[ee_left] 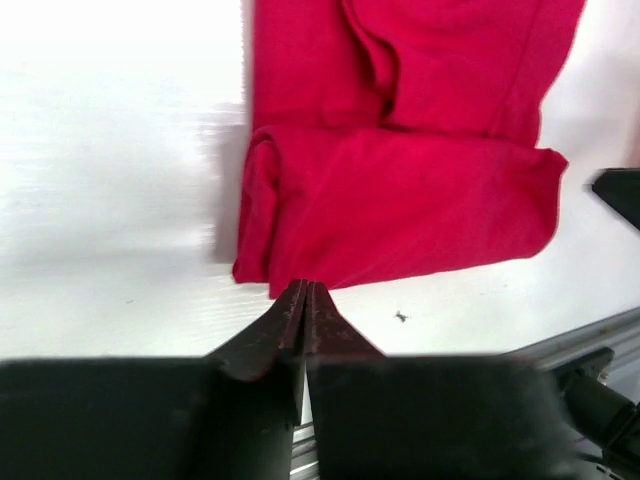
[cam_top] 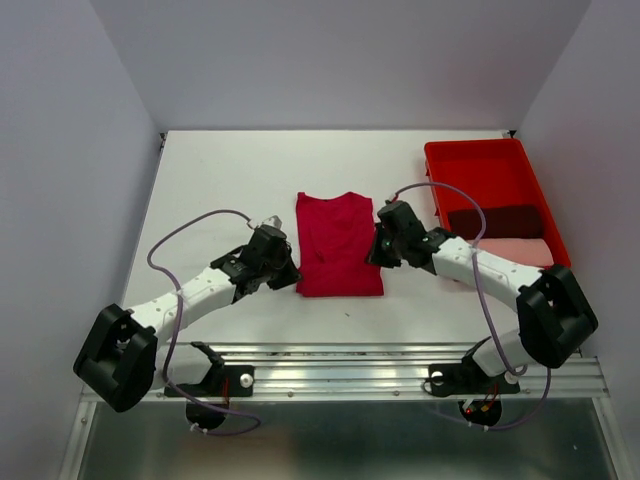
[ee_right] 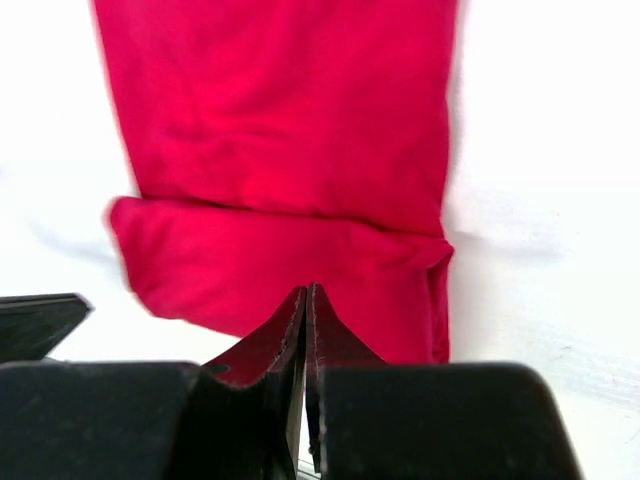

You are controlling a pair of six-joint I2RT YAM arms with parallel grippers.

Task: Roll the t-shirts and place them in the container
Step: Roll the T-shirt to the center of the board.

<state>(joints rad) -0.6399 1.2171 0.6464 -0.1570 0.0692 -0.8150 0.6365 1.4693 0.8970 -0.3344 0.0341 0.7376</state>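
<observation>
A bright crimson t-shirt (cam_top: 338,245) lies folded into a long strip in the middle of the white table. Its near end is turned over into a thick band (ee_left: 400,205) (ee_right: 290,265). My left gripper (cam_top: 288,278) (ee_left: 305,286) is shut, with its tips hovering above the band's near left corner. My right gripper (cam_top: 376,255) (ee_right: 307,290) is also shut and sits over the band toward its right end. I see no cloth between either pair of jaws. A dark maroon t-shirt (cam_top: 495,220) and a pale pink t-shirt (cam_top: 515,250) lie in the tray.
The rigid red tray (cam_top: 470,146) stands at the back right, with the right arm stretching in front of it. A metal rail (cam_top: 350,365) carrying both arm bases runs along the table's near edge. Grey walls enclose the left, right and far sides.
</observation>
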